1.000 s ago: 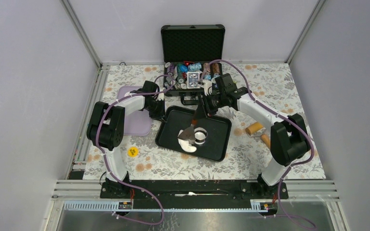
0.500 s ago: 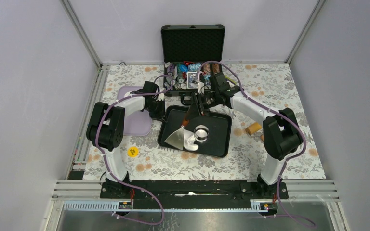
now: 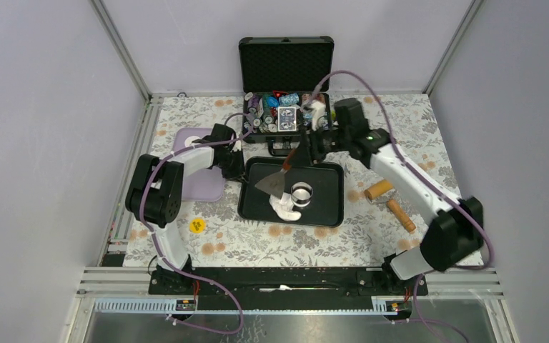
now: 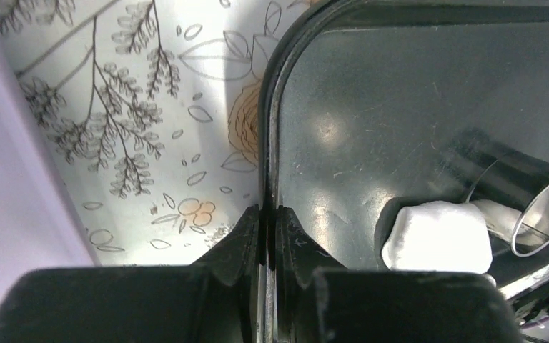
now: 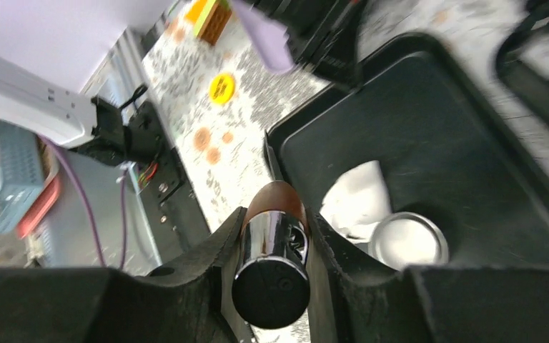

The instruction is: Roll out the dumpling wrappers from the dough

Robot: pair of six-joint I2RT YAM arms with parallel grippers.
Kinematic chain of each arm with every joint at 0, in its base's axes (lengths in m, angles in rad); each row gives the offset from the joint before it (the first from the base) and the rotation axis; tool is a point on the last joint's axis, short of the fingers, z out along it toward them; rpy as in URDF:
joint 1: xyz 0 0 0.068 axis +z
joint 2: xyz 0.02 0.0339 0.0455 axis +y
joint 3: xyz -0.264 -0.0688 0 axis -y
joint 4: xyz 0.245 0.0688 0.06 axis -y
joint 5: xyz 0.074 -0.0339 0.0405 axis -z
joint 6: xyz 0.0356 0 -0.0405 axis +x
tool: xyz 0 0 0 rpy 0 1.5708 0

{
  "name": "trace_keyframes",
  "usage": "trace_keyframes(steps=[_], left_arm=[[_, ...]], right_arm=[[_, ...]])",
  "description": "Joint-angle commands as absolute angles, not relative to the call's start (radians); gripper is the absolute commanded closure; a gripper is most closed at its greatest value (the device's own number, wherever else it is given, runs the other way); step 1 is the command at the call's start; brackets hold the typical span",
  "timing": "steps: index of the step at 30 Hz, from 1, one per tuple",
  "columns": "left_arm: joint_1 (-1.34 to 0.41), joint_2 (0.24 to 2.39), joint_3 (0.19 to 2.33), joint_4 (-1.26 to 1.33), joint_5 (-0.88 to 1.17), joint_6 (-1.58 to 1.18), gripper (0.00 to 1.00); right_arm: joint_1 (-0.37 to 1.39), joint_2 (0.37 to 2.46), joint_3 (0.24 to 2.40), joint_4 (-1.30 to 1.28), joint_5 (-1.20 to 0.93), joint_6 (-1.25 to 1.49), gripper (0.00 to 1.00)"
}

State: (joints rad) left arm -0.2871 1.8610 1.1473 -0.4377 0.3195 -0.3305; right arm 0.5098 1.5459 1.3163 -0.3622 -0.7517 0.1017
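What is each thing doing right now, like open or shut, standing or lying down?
Case: open, lid up.
Left hand: shut on the tray rim.
Right hand: shut on the scraper handle.
Ring cutter: upright in the tray.
Dough: crumpled lump beside the cutter.
Rolling pin: lying flat, not held.

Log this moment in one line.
left gripper: shut on tray rim | right gripper: shut on scraper handle | blade: over tray near dough | ring cutter: in tray beside dough
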Motion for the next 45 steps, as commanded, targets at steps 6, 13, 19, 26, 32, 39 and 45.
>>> trace_keyframes(steps=[6, 13, 19, 26, 32, 39, 45], left_arm=[[-0.296, 1.836, 1.133, -0.467, 0.403, -0.412, 0.92], [-0.276, 1.825, 1.293, -0.535, 0.425, -0.344, 0.29], [-0.259, 1.929, 1.399, -0.561, 0.393, -0.307, 0.26], [-0.262, 2.052, 1.481, -0.598, 0.360, -0.319, 0.35], [-0.264, 2.066, 1.461, -0.592, 0.363, -0.329, 0.43], [-0.265, 2.080, 1.454, -0.586, 0.370, -0.361, 0.68], [-0.267, 2.080, 1.442, -0.583, 0.355, -0.396, 0.90]], right_arm=[[0.317, 1.320, 1.175, -0.183, -0.639, 0.062, 1.00], [0.327, 1.376, 1.220, -0.150, -0.654, 0.120, 1.00], [0.443, 1.511, 1.389, -0.225, -0.475, 0.105, 1.00], [0.535, 1.630, 1.456, -0.255, -0.396, 0.094, 1.00], [0.537, 1.691, 1.447, -0.300, -0.370, 0.085, 1.00], [0.537, 1.721, 1.429, -0.307, -0.374, 0.075, 1.00], [0.538, 1.732, 1.447, -0.366, -0.398, 0.055, 1.00]])
